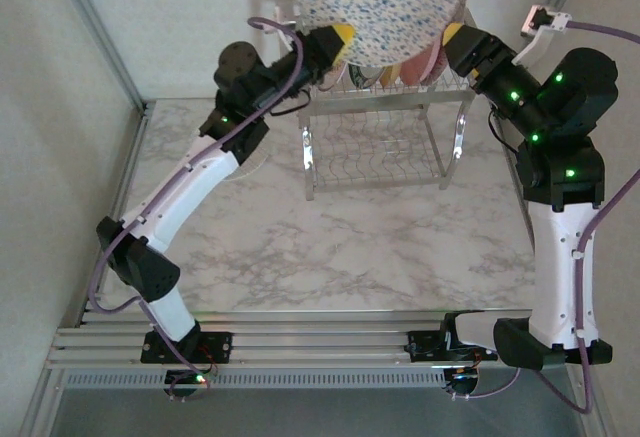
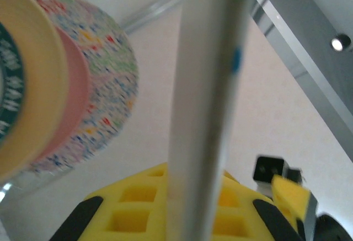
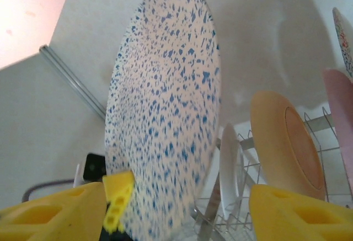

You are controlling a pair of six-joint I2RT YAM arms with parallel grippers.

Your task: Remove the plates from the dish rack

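A speckled plate is held upright, high above the dish rack. My left gripper is shut on the plate's left rim. In the left wrist view the plate runs edge-on between the yellow pads. My right gripper is at the plate's right rim and stands open. Its yellow fingers are spread wide on either side of the speckled plate. More plates stand in the rack's top tier: white, yellow, pink and floral.
The chrome rack stands at the back middle of the marble table, with a bare lower shelf. A white wall rises close behind it. Metal frame posts run along the left side. A rail spans the near edge.
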